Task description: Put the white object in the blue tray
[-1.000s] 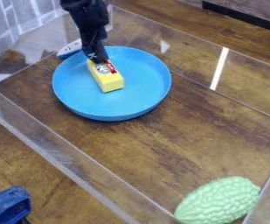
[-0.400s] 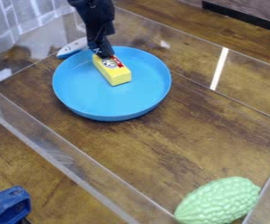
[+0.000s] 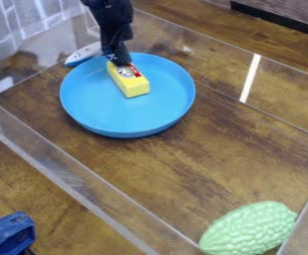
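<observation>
The blue tray [image 3: 97, 118] is a round shallow dish on the wooden table, left of centre. A yellow block [image 3: 130, 80] with a red and white label lies in its far part. My black gripper [image 3: 117, 58] comes down from the top edge, its fingertips closed on the block's far end. The white object [image 3: 79, 56], small with a blue part, lies on the table just outside the tray's far left rim, to the left of the gripper. The yellow block is held.
Low clear plastic walls [image 3: 63, 174] fence the table area. A green bumpy object [image 3: 249, 231] sits at the near right corner. A dark blue thing [image 3: 6, 235] lies outside the wall at the bottom left.
The gripper has shifted a little up and to the right, and the yellow block has slid the same way inside the tray. The white object has not moved.
</observation>
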